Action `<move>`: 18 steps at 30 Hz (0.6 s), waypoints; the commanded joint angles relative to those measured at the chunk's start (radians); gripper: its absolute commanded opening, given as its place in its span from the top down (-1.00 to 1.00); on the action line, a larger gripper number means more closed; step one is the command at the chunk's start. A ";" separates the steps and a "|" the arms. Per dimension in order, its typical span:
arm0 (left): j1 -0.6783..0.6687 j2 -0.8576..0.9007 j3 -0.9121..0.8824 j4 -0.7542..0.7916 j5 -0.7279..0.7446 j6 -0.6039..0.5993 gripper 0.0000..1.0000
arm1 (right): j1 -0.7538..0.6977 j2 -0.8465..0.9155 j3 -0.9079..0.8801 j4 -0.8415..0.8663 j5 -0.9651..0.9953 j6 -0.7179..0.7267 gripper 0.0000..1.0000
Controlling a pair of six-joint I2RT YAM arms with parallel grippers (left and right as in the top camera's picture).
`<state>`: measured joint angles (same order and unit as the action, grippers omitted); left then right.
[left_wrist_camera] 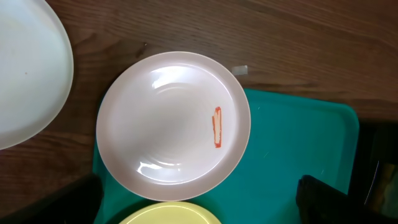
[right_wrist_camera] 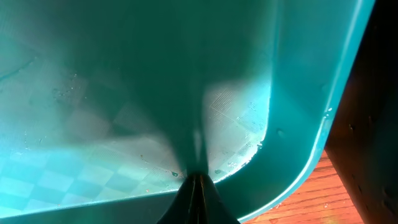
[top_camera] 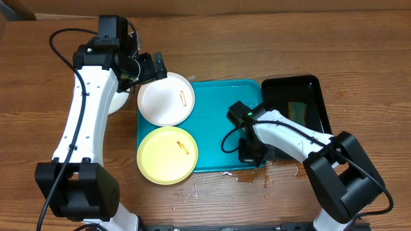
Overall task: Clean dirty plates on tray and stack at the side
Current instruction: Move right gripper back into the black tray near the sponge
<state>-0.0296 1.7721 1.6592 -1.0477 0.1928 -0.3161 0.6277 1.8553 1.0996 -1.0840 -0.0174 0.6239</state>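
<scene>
- Far left, on the bare table: a white side plate, off the tray and half under the left arm, with no smear on the part that shows. Probably the start of the stack.
- Just right of it: left gripper, jaws spread wide and holding nothing, hanging above the far rim of the smeared white plate. Probably lined up for the next pick.
- On that plate, an orange-red smear right of centre, so not yet cleaned. Plate resting over the far-left corner of the tray, partly out over the wood.
- Nearer, the yellow plate, with its own small orange mark, overhanging the tray's near-left corner and just beside the white one.
- Right part of the tray bare and wet, with droplets on the wood by its near edge.
- Right gripper low over the tray's near-right corner, fingers pressed together on nothing visible. Apparently on the move.
- Far right: black tray, beside the blue one, with a dull greenish thing inside, too unclear to name.
- No brand, label or writing readable anywhere.
</scene>
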 commanded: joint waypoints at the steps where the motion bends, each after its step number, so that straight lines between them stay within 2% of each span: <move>1: 0.001 0.008 0.004 0.001 -0.010 -0.014 -1.00 | -0.024 0.019 0.072 -0.015 -0.011 -0.056 0.92; 10: 0.001 0.008 0.004 0.001 -0.010 -0.014 -1.00 | -0.197 0.019 0.422 -0.250 -0.010 -0.132 0.93; 14: 0.001 0.008 0.004 0.001 -0.010 -0.014 -1.00 | -0.309 0.019 0.438 -0.282 -0.011 -0.135 0.93; 18: 0.001 0.008 0.004 0.001 -0.010 -0.014 -1.00 | -0.417 0.019 0.391 -0.229 -0.049 -0.135 0.93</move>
<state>-0.0296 1.7721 1.6592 -1.0477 0.1894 -0.3161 0.2722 1.8809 1.5219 -1.3418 -0.0349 0.4973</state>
